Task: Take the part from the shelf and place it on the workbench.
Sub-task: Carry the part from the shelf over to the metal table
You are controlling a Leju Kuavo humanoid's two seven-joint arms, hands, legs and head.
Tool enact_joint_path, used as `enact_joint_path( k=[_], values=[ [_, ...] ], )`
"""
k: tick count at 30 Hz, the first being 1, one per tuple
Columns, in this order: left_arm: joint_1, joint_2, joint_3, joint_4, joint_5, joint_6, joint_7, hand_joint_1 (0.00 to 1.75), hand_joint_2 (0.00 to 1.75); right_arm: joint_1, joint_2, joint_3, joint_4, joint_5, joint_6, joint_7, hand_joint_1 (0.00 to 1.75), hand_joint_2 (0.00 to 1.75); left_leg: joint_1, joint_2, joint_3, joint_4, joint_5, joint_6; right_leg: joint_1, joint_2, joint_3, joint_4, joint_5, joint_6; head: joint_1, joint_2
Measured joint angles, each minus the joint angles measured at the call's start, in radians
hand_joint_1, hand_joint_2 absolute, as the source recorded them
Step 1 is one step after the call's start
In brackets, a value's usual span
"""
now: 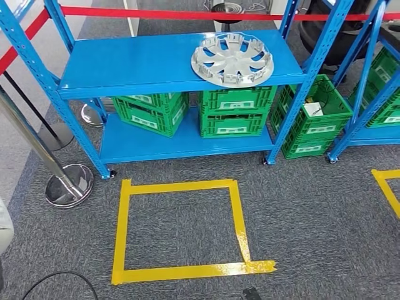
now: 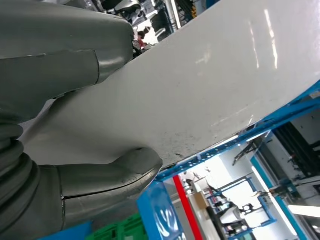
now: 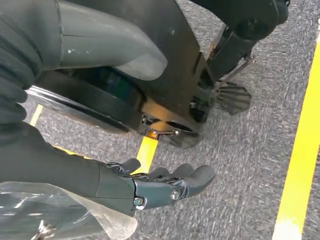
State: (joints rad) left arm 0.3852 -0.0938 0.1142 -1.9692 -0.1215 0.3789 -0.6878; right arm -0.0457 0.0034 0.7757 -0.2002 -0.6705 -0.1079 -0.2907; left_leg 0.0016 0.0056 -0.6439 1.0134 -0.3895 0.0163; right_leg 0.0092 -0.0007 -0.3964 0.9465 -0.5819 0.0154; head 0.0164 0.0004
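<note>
A silver wheel cover (image 1: 232,59) lies flat on the top board of the blue shelf (image 1: 141,62), toward its right end, with its ribbed inner side facing up. Neither hand is anywhere near it. The right hand (image 3: 151,180) hangs low over the grey carpet (image 3: 241,170), its dark fingers (image 3: 188,177) stretched out and slightly apart, holding nothing, with yellow floor tape (image 3: 298,165) running past beside it. The left hand (image 2: 75,125) holds the part, a broad white panel (image 2: 211,85), between thumb and a grey finger. On the lower board under the wheel cover stand two stacks of green crates (image 1: 235,111), one tilted and one square, and a further stack of green crates (image 1: 314,119) rests on the floor between this shelf and the next blue rack to the right. A yellow tape square (image 1: 181,230) marks the carpet directly in front of the shelf. To the left, a chrome stanchion (image 1: 66,181) with a round base carries red barrier tape (image 1: 179,12) that runs along behind the shelf's top.
</note>
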Motion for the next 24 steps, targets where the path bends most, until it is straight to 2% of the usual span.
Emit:
enact_joint_path(
  k=[2, 3, 4, 5, 6, 7, 8, 9, 10, 11, 12, 13, 14, 15, 16, 17, 18, 19, 21, 22, 23, 24],
  values=[
    [0.001, 0.0, -0.002, 0.0, 0.0, 0.004, 0.0, 1.75, 1.75, 0.003, 0.0, 0.0, -0.001, 0.0, -0.002, 0.0, 0.0, 1.75, 0.003, -0.001, -0.004, -0.008, 0.015, -0.013, 0.0, -0.002, -0.014, -0.008, 0.019, -0.007, 0.003, 0.0],
    [0.002, 0.0, -0.003, 0.0, 0.002, 0.006, 0.0, 1.75, 1.75, 0.004, 0.0, 0.0, -0.001, 0.0, -0.002, 0.0, 0.0, 1.75, 0.003, -0.002, -0.01, 0.001, -0.005, -0.018, -0.003, -0.005, -0.026, -0.01, 0.033, -0.013, 0.003, 0.0],
    [0.003, 0.001, -0.004, 0.0, 0.003, 0.008, 0.0, 1.75, 1.75, 0.006, -0.001, 0.0, -0.001, 0.0, -0.003, 0.0, 0.0, 1.75, 0.004, -0.003, -0.018, 0.027, -0.046, -0.024, -0.005, -0.008, -0.042, -0.012, 0.048, -0.019, 0.0, 0.0],
    [0.004, 0.001, -0.004, 0.0, 0.004, 0.01, 0.0, 1.75, 1.75, 0.007, -0.001, 0.0, -0.001, 0.0, -0.003, 0.001, 0.0, 1.75, 0.006, -0.004, -0.027, 0.073, -0.106, -0.028, -0.008, -0.011, -0.059, -0.012, 0.063, -0.023, -0.001, 0.0],
    [0.004, 0.002, -0.005, 0.0, 0.005, 0.011, 0.0, 1.75, 1.75, 0.008, -0.001, 0.0, -0.002, 0.001, -0.004, 0.001, 0.0, 1.75, 0.007, -0.004, -0.033, 0.134, -0.167, -0.033, -0.008, -0.012, -0.076, -0.01, 0.076, -0.026, -0.004, 0.0],
    [0.004, 0.002, -0.005, 0.0, 0.005, 0.011, 0.0, 1.75, 1.75, 0.009, -0.001, 0.0, -0.002, 0.001, -0.004, 0.001, 0.0, 1.75, 0.008, -0.004, -0.035, 0.198, -0.209, -0.036, -0.008, -0.015, -0.093, -0.006, 0.088, -0.026, -0.005, 0.0],
    [0.004, 0.002, -0.005, 0.0, 0.005, 0.011, 0.0, 1.75, 1.75, 0.01, -0.001, 0.0, -0.002, 0.002, -0.004, 0.001, 0.0, 1.75, 0.009, -0.004, -0.032, 0.251, -0.222, -0.04, -0.008, -0.017, -0.112, 0.001, 0.1, -0.026, -0.005, 0.0],
    [0.004, 0.002, -0.005, 0.0, 0.005, 0.011, 0.0, 1.75, 1.75, 0.01, -0.001, 0.0, -0.003, 0.003, -0.004, 0.001, 0.0, 1.75, 0.009, -0.004, -0.019, 0.28, -0.207, -0.042, -0.008, -0.02, -0.133, 0.011, 0.111, -0.024, -0.005, 0.0],
    [0.004, 0.002, -0.005, 0.0, 0.004, 0.011, 0.0, 1.75, 1.75, 0.01, -0.001, 0.0, -0.003, 0.004, -0.005, 0.001, 0.0, 1.75, 0.01, -0.003, 0.006, 0.278, -0.175, -0.044, -0.009, -0.022, -0.157, 0.023, 0.121, -0.022, -0.005, 0.0],
    [0.004, 0.002, -0.005, 0.0, 0.003, 0.011, 0.0, 1.75, 1.75, 0.01, -0.001, 0.001, -0.005, 0.005, -0.005, 0.001, 0.0, 1.75, 0.011, -0.002, 0.046, 0.243, -0.142, -0.045, -0.009, -0.024, -0.181, 0.036, 0.129, -0.019, -0.005, 0.0],
    [0.004, 0.002, -0.005, 0.0, 0.001, 0.01, 0.0, 1.75, 1.75, 0.01, -0.001, 0.001, -0.006, 0.006, -0.005, 0.001, 0.0, 1.75, 0.012, 0.0, 0.099, 0.178, -0.133, -0.045, -0.009, -0.025, -0.201, 0.05, 0.136, -0.015, -0.006, 0.0],
    [0.003, 0.002, -0.005, -0.002, -0.002, 0.01, 0.0, 1.75, 1.75, 0.011, -0.001, 0.001, -0.008, 0.008, -0.005, 0.001, 0.0, 1.75, 0.012, 0.002, 0.155, 0.1, -0.144, -0.042, -0.008, -0.027, -0.216, 0.062, 0.141, -0.01, -0.005, 0.0],
    [0.002, 0.002, -0.005, -0.003, -0.003, 0.01, 0.0, 1.75, 1.75, 0.011, -0.001, 0.002, -0.01, 0.01, -0.005, 0.001, 0.0, 1.75, 0.01, 0.004, 0.196, 0.035, -0.165, -0.036, -0.007, -0.028, -0.227, 0.072, 0.149, -0.005, -0.005, 0.0],
    [0.001, 0.002, -0.005, -0.004, -0.004, 0.009, 0.0, 1.75, 1.75, 0.01, -0.001, 0.002, -0.012, 0.012, -0.005, 0.002, 0.0, 1.75, 0.008, 0.004, 0.218, -0.008, -0.184, -0.028, -0.006, -0.03, -0.233, 0.076, 0.158, 0.0, -0.004, 0.0],
    [0.001, 0.001, -0.005, -0.006, -0.005, 0.009, 0.0, 1.75, 1.75, 0.01, -0.001, 0.002, -0.014, 0.015, -0.005, 0.003, 0.0, 1.75, 0.005, 0.002, 0.223, -0.025, -0.188, -0.018, -0.006, -0.032, -0.237, 0.077, 0.168, 0.005, -0.004, 0.0],
    [0.002, 0.001, -0.005, -0.006, -0.007, 0.009, 0.0, 1.75, 1.75, 0.01, -0.001, 0.003, -0.015, 0.017, -0.005, 0.005, 0.0, 1.75, 0.005, 0.002, 0.213, -0.025, -0.18, -0.009, -0.008, -0.032, -0.241, 0.077, 0.172, 0.011, -0.004, 0.0],
    [0.004, 0.0, -0.004, -0.006, -0.009, 0.009, 0.0, 1.75, 1.75, 0.011, -0.001, 0.003, -0.016, 0.018, -0.005, 0.006, 0.0, 1.75, 0.005, 0.0, 0.203, -0.025, -0.169, 0.0, -0.01, -0.029, -0.244, 0.083, 0.159, 0.016, -0.004, 0.0],
    [0.005, -0.001, -0.004, -0.006, -0.011, 0.008, 0.0, 1.75, 1.75, 0.013, -0.001, 0.004, -0.017, 0.019, -0.005, 0.007, 0.0, 1.75, 0.005, -0.002, 0.191, -0.026, -0.156, 0.008, -0.011, -0.023, -0.252, 0.105, 0.125, 0.02, -0.003, 0.0],
    [0.006, -0.004, -0.003, -0.006, -0.015, 0.007, 0.0, 1.75, 1.75, 0.014, -0.001, 0.005, -0.019, 0.022, -0.005, 0.009, 0.0, 1.75, 0.005, -0.009, 0.158, -0.026, -0.127, 0.018, -0.012, -0.009, -0.276, 0.204, 0.015, 0.025, 0.002, 0.0],
    [0.007, -0.005, -0.002, -0.006, -0.015, 0.006, 0.0, 1.75, 1.75, 0.014, -0.001, 0.006, -0.02, 0.024, -0.006, 0.01, 0.0, 1.75, 0.003, -0.014, 0.138, -0.025, -0.111, 0.02, -0.012, -0.006, -0.287, 0.269, -0.028, 0.025, 0.005, 0.0],
    [0.008, -0.006, -0.001, -0.006, -0.016, 0.005, 0.0, 1.75, 1.75, 0.013, -0.001, 0.008, -0.022, 0.025, -0.006, 0.01, 0.0, 1.75, 0.0, -0.02, 0.117, -0.024, -0.095, 0.021, -0.011, -0.004, -0.29, 0.325, -0.046, 0.024, 0.006, 0.0],
    [0.009, -0.007, 0.0, -0.006, -0.016, 0.002, 0.0, 1.75, 1.75, 0.013, -0.001, 0.009, -0.023, 0.026, -0.006, 0.011, 0.0, 1.75, -0.003, -0.027, 0.096, -0.022, -0.08, 0.021, -0.011, -0.003, -0.282, 0.357, -0.037, 0.02, 0.007, 0.0]
  ],
)
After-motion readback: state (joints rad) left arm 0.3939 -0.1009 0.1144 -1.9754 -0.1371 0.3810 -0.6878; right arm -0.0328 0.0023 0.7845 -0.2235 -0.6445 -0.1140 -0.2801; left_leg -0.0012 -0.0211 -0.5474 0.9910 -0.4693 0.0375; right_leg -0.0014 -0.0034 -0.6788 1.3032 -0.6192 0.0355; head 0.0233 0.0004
